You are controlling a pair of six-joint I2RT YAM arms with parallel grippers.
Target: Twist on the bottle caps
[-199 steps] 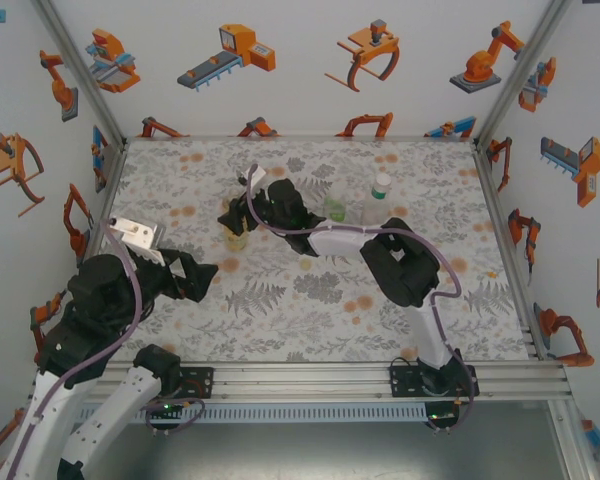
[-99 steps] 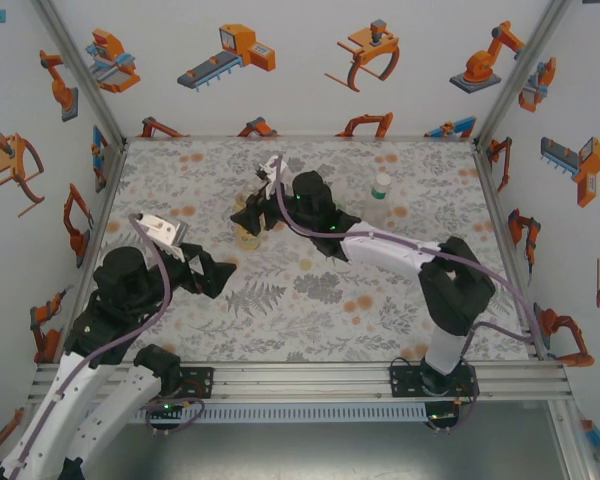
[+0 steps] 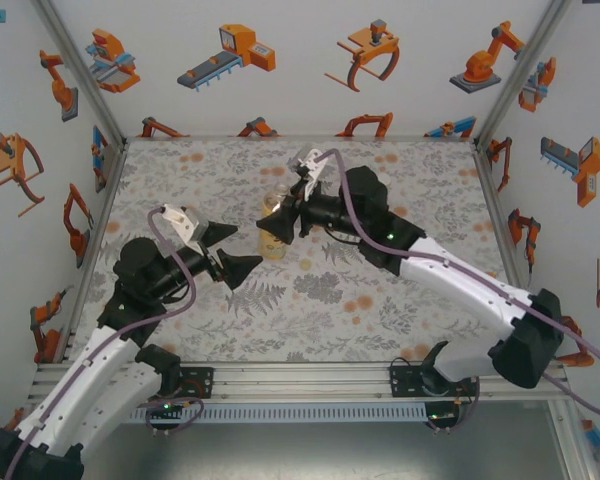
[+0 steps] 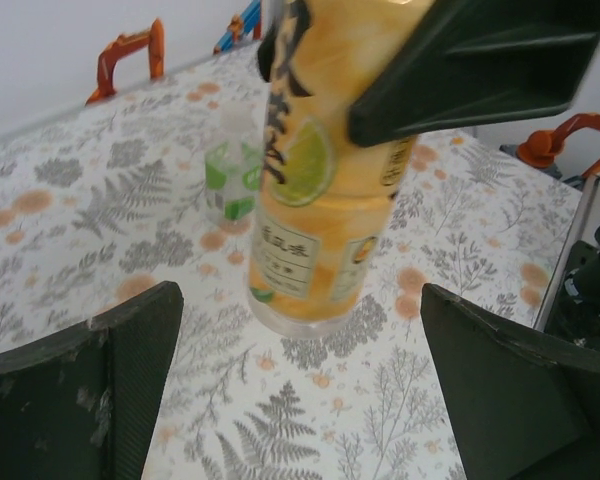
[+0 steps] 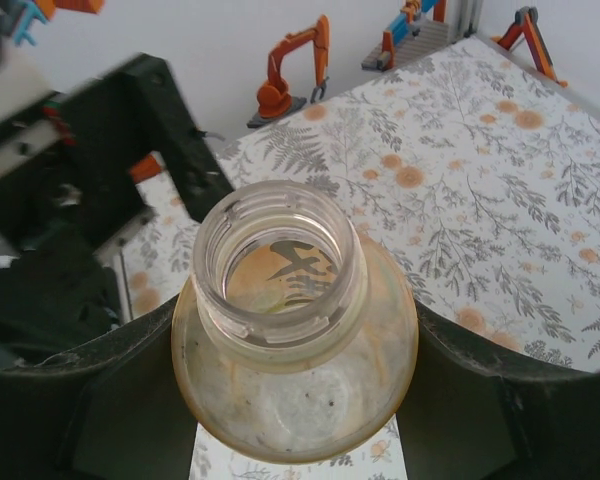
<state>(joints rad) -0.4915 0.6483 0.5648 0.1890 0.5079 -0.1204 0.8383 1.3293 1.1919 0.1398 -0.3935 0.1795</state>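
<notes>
From above, the right pincer [image 3: 278, 222] reaches in from the right and grips a yellow bottle [image 3: 272, 240] by its upper body. The bottle is near the middle of the table [image 3: 380, 300], a little left of centre and closer to the far edge than the near one. Its neck points up and is uncapped. The left pincer [image 3: 244, 250] is just beside the bottle on its left and near side. Its jaws are spread wide, point toward the bottle and do not touch it.

In the left wrist view, the two dark fingers [image 4: 90, 390] stand far apart at the bottom corners. The yellow bottle rises between and beyond them, with one finger of the right pincer pressed on its shoulder. Its base hangs well clear of the surface. A small clear bottle [image 4: 230, 172] with green on its label stands farther back.

In the right wrist view, the open threaded neck sits in the centre, and a finger hugs the bottle on each side.
</notes>
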